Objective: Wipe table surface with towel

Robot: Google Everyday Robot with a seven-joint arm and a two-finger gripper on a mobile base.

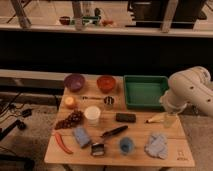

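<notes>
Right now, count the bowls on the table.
2. Purple bowl at back left of the table; orange bowl just right of it. The gripper hangs over the right side, where the arm may hide more.

Dim, warm light. The light tan wooden table (142, 131) under the gripper (169, 119) glows softly; far behind the jaws, the long counter (100, 52) is nearly black.
</notes>
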